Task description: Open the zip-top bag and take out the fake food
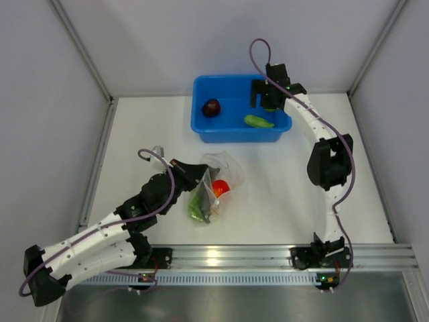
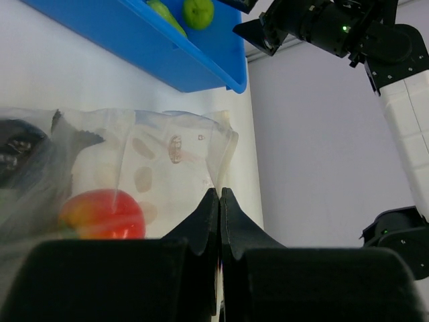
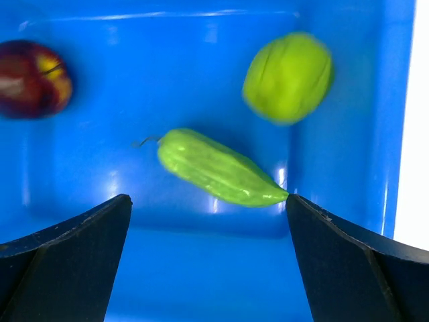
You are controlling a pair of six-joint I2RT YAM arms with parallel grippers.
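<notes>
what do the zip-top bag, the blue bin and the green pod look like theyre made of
zip-top bag: thin clear plastic film, glossy and creased; the red tomato shows through it.
blue bin: rigid moulded plastic, smooth, with bright highlights on its floor.
green pod: probably hard plastic, lengthwise ridges, slight sheen; the look alone cannot rule out rubber.

Lighting bright and even, from above; shadows soft. Glare on metal rail and on blue bin floor. Lime ball motion-blurred. Bag hazy with reflections.
</notes>
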